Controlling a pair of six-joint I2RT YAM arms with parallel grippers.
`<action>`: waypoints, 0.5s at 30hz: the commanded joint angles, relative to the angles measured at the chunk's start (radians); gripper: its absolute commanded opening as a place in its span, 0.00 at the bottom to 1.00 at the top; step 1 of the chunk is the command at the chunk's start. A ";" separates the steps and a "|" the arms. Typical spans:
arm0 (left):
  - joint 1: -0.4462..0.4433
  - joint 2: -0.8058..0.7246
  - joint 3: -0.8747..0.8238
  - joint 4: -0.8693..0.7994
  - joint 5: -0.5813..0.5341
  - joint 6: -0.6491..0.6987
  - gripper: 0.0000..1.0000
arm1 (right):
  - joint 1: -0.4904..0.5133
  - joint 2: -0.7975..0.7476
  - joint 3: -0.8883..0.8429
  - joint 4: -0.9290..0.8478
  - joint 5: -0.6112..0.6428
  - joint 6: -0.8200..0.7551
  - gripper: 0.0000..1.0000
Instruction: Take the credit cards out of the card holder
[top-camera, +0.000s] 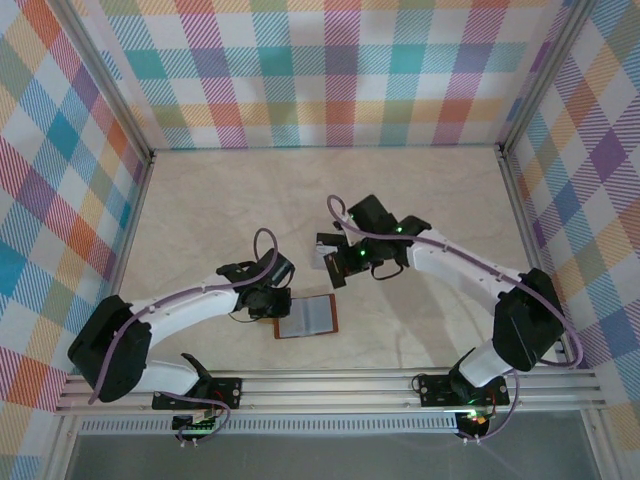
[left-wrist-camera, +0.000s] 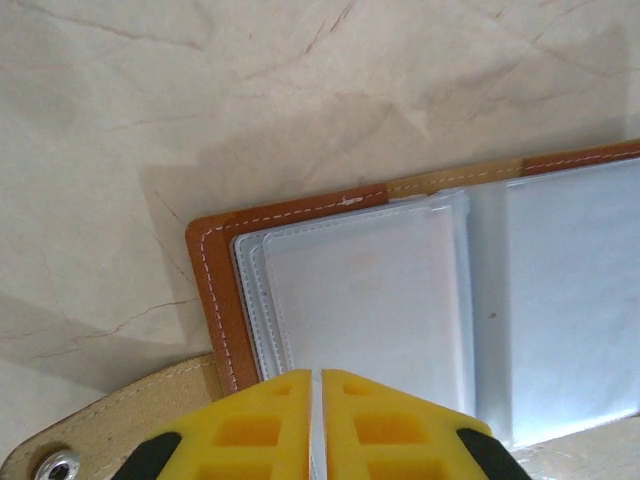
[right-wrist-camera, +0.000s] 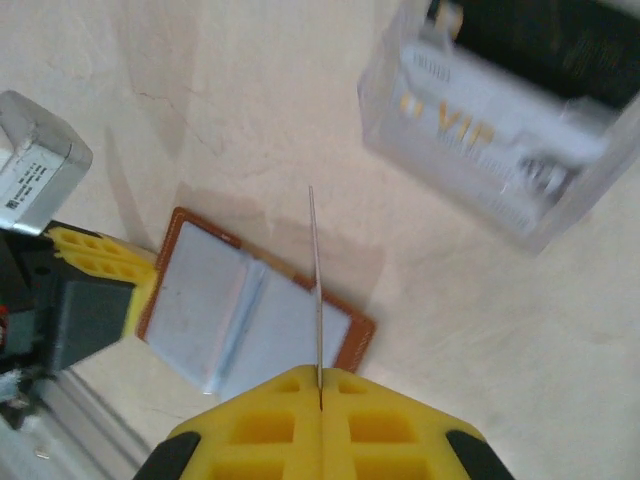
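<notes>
Card holder (left-wrist-camera: 400, 300) runs off my left wrist view's right edge, snap tab (left-wrist-camera: 110, 430) cut at bottom. Held card (right-wrist-camera: 316, 290) in my right gripper (right-wrist-camera: 320, 385) is edge-on, face unreadable. Clear box of cards blurred.

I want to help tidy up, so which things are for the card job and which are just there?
For the job:
card holder, lying open
thin card, pinched in the right gripper
blurred clear box of cards
left gripper, at the holder's edge

Just there:
table
checked walls
</notes>
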 joint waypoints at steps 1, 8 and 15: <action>0.008 -0.054 -0.004 -0.029 -0.029 -0.007 0.12 | -0.013 0.047 0.083 -0.131 0.030 -0.397 0.00; 0.032 -0.104 -0.030 -0.039 -0.025 -0.013 0.13 | -0.048 0.233 0.336 -0.302 0.154 -0.837 0.00; 0.045 -0.128 -0.040 -0.057 -0.022 -0.011 0.13 | -0.061 0.421 0.577 -0.421 0.138 -1.056 0.00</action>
